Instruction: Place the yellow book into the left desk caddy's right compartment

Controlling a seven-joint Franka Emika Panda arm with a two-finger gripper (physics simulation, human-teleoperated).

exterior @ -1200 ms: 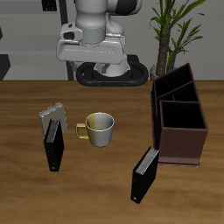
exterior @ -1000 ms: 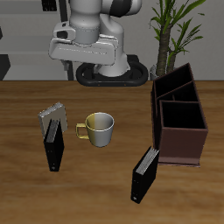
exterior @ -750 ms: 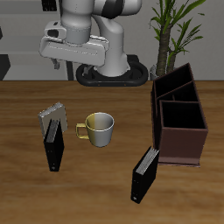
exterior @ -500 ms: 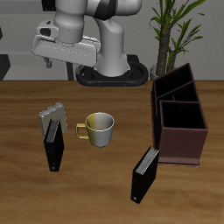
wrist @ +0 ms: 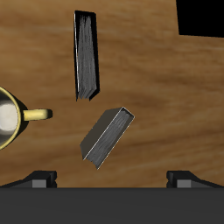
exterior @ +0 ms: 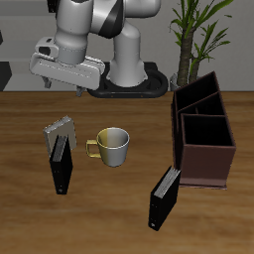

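Exterior view: the gripper [exterior: 60, 81] hangs high above the yellow book [exterior: 60, 133], nothing held.

Its fingers look spread, with only the two tips [wrist: 41, 178] showing in the wrist view. The yellow book stands just behind a black book [exterior: 62, 164], at nine o'clock from the mug [exterior: 112, 146]; the left desk caddy [exterior: 204, 157] sits well apart at three o'clock. Likely risks, as I judge them: closing on the black book instead, or tipping both books since they stand so near each other; clipping the mug on the carry across. No readable writing or brand shows on anything.
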